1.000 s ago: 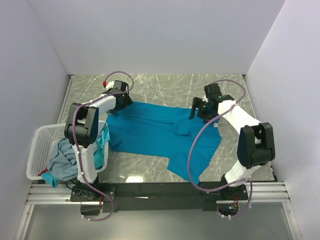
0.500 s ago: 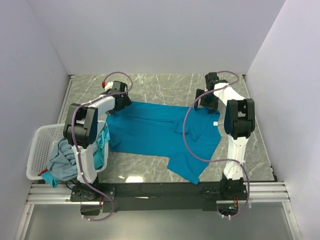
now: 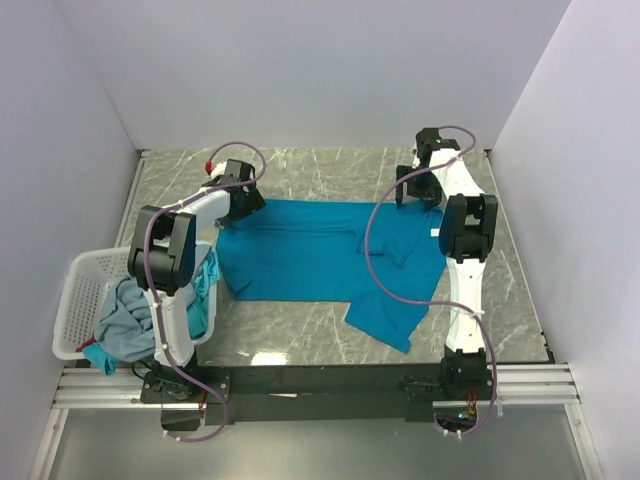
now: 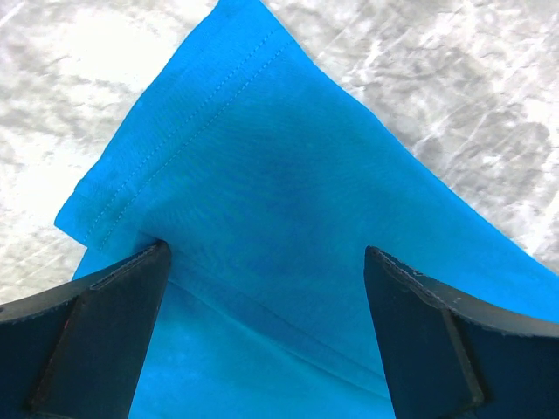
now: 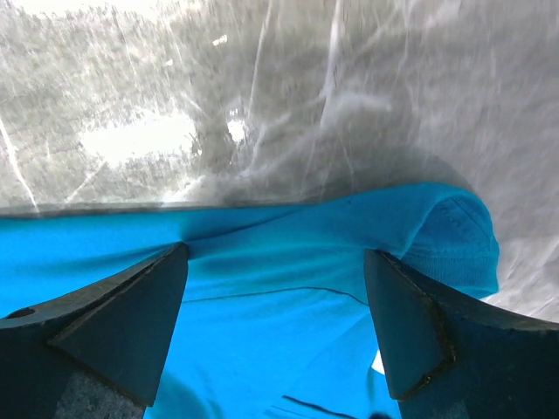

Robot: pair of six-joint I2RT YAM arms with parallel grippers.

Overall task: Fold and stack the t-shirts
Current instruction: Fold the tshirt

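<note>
We list, by material and finish:

- **T-shirt**: bright blue cloth, matt, with a fine, smooth knit. The left wrist view shows a double-stitched hem at one corner, and the right wrist view shows a ribbed collar band.
- **Grey-blue and teal shirts**: soft, crumpled, matt cloth.
- **Basket**: white plastic lattice with a faint sheen.
- **Desk**: grey marble-patterned top, smooth and glossy, with light glare.
- **Left gripper** and **right gripper**: dark, matt fingers that look like plastic.
- **Arm shells**: white and black, smooth, semi-gloss.
- **Near frame rail**: pale ridged metal.
</note>
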